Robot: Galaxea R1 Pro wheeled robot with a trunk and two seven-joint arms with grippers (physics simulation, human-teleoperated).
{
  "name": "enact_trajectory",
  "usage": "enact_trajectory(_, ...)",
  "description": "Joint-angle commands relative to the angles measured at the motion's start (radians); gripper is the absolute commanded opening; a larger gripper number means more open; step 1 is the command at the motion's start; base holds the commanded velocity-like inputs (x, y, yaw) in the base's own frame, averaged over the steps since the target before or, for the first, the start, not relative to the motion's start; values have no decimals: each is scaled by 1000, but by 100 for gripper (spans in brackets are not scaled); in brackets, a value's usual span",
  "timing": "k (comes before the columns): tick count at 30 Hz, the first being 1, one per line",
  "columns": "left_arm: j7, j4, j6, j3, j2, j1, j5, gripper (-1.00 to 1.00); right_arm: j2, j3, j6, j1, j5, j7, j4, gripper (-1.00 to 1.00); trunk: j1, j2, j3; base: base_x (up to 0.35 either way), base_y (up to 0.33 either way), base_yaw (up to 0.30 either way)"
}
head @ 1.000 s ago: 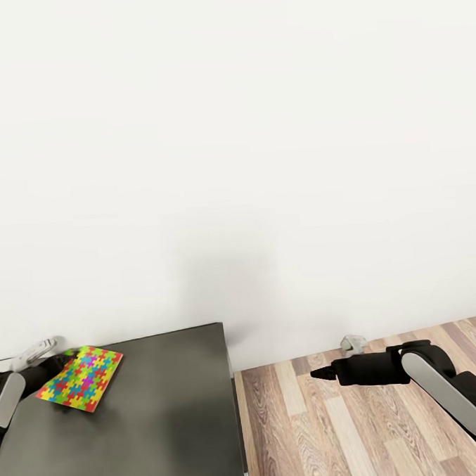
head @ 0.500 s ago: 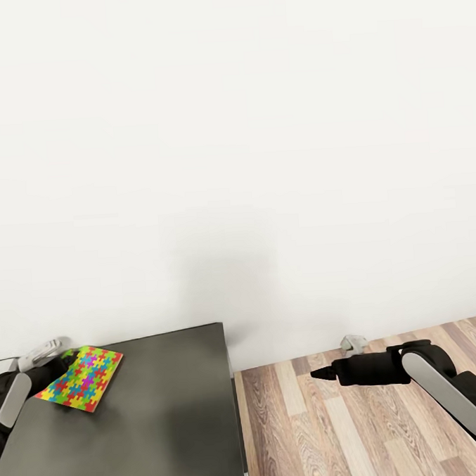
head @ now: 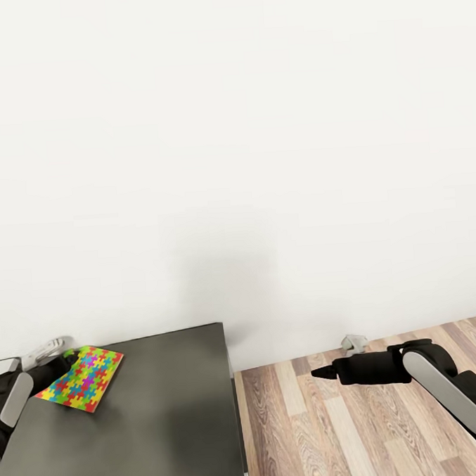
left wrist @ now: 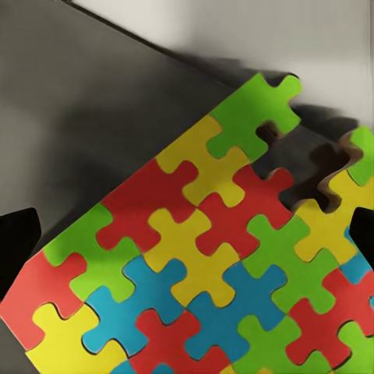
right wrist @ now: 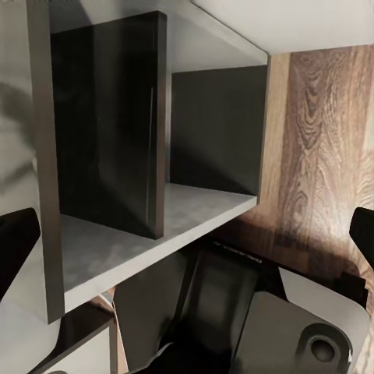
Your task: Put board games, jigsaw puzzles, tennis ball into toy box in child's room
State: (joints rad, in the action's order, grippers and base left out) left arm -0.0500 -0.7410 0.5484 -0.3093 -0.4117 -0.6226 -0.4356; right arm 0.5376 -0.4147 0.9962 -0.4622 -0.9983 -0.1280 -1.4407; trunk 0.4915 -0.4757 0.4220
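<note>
Dark grey is the top of the table [head: 157, 412], seen from the head, and one jigsaw puzzle [head: 81, 379] sits near its far left part, one edge apparently lifted off the surface. The left gripper [head: 59, 360] is right at the puzzle's left edge, though from here I cannot tell whether its jaws have closed on the sheet. The right gripper [head: 320, 374] hangs well apart over the wood floor [head: 362, 427], fingers together in a point and carrying nothing. The toy box is not to be seen here.

In the left wrist view the puzzle [left wrist: 195, 257] spreads between the two dark fingertips [left wrist: 17, 241], which stand wide at the edges; grip is not confirmed. Several pieces look missing near the far corner, so the sheet may be thin and floppy. A shallow pinch on one edge could let it slip out or fold as it rises.

The right wrist view looks into the table's open shelves [right wrist: 148, 226] close beside the arm; swinging it carelessly could knock them.
</note>
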Motion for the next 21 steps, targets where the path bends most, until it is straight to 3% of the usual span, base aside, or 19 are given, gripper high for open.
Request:
enact_trajectory(1,-3,22,5,0,1,0,-25,100,1,-1,2,-1,11,-10,0,100,1,-1,2,0,0,0)
enact_trajectory(21,12,35,1,5,2,0,-25,100,1,1,3,-1,10,-10,0,100,1,-1,2,0,0,0)
